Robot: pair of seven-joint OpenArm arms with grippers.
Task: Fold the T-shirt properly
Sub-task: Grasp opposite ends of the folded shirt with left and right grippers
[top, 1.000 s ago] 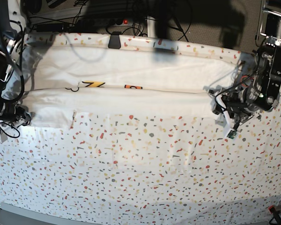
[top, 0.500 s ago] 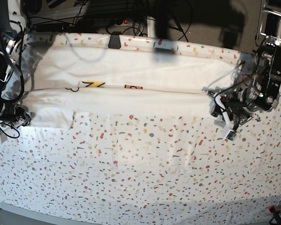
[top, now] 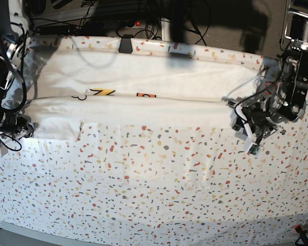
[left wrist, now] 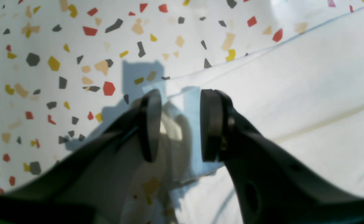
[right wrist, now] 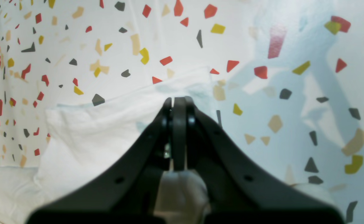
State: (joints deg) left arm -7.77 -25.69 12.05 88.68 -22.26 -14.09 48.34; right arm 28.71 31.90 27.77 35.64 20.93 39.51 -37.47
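Your left gripper point(left wrist: 178, 124) narrowed slightly since earlier frame, jaws still apart, straddling T-shirt point(top: 138, 89) corner fold near table cover point(top: 159, 189) right edge. Your right gripper point(right wrist: 176, 105) pressed together at shirt's other end, left edge. Shirt lies folded lengthwise along far edge.

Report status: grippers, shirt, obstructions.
Left gripper open, straddling T-shirt corner. Right gripper shut at opposite corner. Shirt folded lengthwise. Nothing in the way.
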